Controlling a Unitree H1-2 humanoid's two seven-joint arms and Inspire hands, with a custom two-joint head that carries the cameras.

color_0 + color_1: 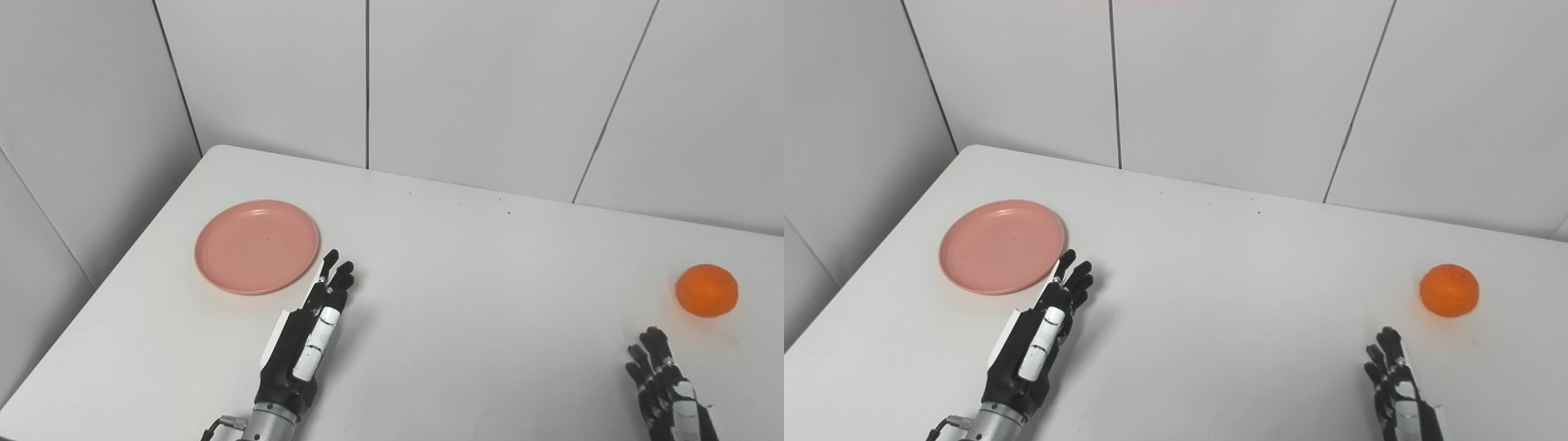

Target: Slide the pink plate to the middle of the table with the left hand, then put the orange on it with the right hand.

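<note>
A round pink plate [256, 245] lies flat on the white table [465, 275] at the left side; it holds nothing. My left hand [309, 334] is open with straight fingers, just right of and below the plate, its fingertips [335, 264] close to the plate's right rim without touching it. An orange [706, 290] sits on the table at the far right. My right hand [664, 383] is open and empty near the front edge, a short way in front of and left of the orange. The same scene shows in the right eye view, with the plate [1002, 245] and the orange [1449, 290].
Grey panelled walls [490, 86] stand right behind the table's far edge and along its left side. The table's left edge runs diagonally close to the plate.
</note>
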